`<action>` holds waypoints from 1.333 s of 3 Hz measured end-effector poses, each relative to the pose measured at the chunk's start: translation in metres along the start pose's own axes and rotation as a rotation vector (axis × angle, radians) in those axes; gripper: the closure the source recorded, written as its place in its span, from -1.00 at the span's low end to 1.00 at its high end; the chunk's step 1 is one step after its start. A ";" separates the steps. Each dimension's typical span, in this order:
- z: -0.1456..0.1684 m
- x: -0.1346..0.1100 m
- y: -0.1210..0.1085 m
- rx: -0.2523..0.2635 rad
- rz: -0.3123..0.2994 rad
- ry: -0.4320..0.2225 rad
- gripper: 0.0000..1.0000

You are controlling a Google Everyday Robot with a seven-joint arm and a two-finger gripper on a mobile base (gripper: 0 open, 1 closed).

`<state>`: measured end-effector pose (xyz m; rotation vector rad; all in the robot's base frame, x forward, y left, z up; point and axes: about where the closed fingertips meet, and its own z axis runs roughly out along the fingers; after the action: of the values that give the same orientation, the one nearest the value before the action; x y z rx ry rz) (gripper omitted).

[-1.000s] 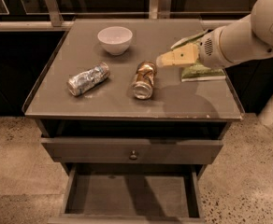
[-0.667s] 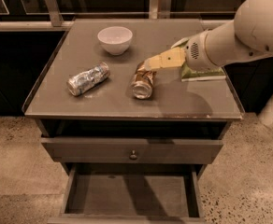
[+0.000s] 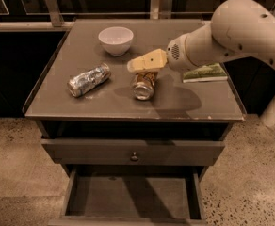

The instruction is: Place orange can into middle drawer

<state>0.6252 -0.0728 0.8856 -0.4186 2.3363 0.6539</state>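
— Hand (image 3: 136, 65) first: where is it?

— Low over the surface (image 3: 184, 100), at the far end of the orange can (image 3: 143, 84), reaching in from the right on the pale arm (image 3: 222, 36). It looks to be touching the can or just above it. Whether the hand is open or closed cannot be told from this camera view.

— And the can?

— On its side near the middle of the surface, one silver end facing the near edge, not lifted. A crumpled silver can (image 3: 88, 79) lies well apart to its left, a white bowl (image 3: 116, 40) sits farther back, and a green packet (image 3: 205, 72) lies to the right beneath the arm.

— Why that approach?

— By my reading, a can lying down offers its round body to a low reach across it. This line also stays clear of the bowl and the other can.

— The destination?

— The middle drawer (image 3: 133, 197) stands open at the near bottom, nothing visible on its floor, below the shut drawer front (image 3: 175, 150) with its dark knob. That seems to leave the pick, the carry past the near edge and the lowering, none of them done yet.
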 end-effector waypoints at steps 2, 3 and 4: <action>0.037 0.009 0.009 0.018 -0.015 0.015 -1.00; 0.047 0.020 0.001 0.144 -0.045 -0.012 -1.00; 0.048 0.024 -0.001 0.173 -0.050 -0.008 -0.62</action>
<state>0.6327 -0.0498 0.8375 -0.3929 2.3441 0.4247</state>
